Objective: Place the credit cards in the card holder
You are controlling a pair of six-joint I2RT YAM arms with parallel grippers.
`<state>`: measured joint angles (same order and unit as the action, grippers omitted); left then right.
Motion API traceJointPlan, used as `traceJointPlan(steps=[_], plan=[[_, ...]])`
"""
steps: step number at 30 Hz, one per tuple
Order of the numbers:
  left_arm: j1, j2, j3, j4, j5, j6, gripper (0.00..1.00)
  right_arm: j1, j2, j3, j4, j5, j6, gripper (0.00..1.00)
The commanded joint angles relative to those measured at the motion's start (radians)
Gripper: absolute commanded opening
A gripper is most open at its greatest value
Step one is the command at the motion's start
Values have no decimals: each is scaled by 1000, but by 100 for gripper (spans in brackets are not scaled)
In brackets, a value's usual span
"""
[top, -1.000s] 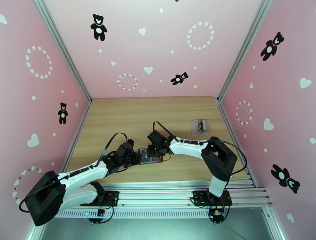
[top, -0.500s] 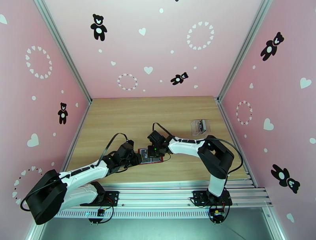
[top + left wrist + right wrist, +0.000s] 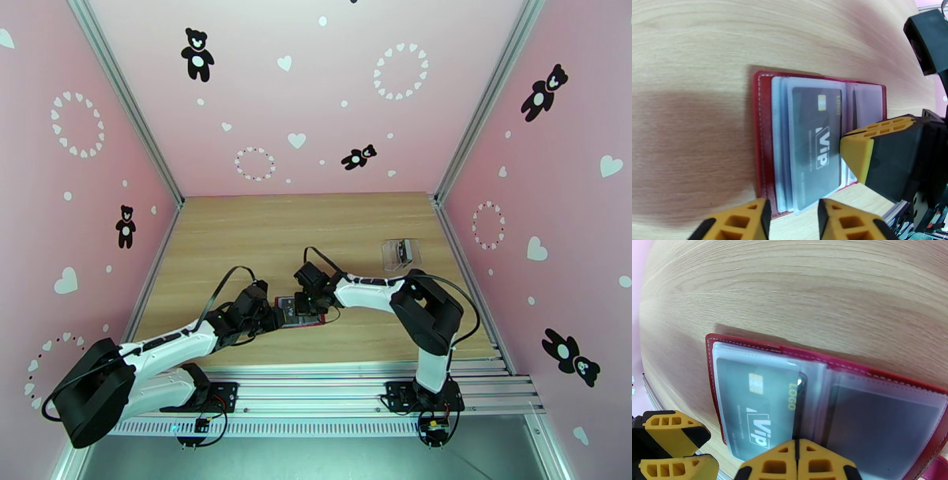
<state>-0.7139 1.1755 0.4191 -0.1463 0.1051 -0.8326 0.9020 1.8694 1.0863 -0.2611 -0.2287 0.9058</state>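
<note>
Two sets of fingers meet over the card holder [image 3: 761, 130], which lies near the front of the desk [image 3: 261, 229]. Closest in, the left arm's fingers [image 3: 757, 208] stand spread at the holder's near edge, a clear gap between them and nothing pinched (whether they touch the cover I cannot tell). The holder lies open and flat, red cover down and clear sleeves [image 3: 811, 374] up. A dark credit card [image 3: 815, 142] printed "VIP" and "LOGO" sits inside a sleeve on the half nearer the left arm. The right arm's fingers [image 3: 797, 461] are pressed together with no gap, and their yellow tips come down at the fold, against the inner edge of that card's sleeve. Across the fold, a second dark card [image 3: 877, 425] shows through the plastic of the other half. Well beyond, toward the right rear of the desk, a clear plastic box [image 3: 399, 253] lies apart from both arms, with something dark inside (too small to make out).
</note>
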Motion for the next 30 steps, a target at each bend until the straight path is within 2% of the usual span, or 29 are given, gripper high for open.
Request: traceJointPlan(steps=[1,12,24,30], plan=[[6,0,39,8,15,11,40,1,34,-2,-15,7,1,5],[7,122,109,15,10,44,39,1,24,-19,-9,6,0,5],[7,159,121,-9,-45,50,38,2,31,-13,-17,5,-6,5],[7,162,116,0,-37,48,37,3,31,-15,-19,7,-6,5]])
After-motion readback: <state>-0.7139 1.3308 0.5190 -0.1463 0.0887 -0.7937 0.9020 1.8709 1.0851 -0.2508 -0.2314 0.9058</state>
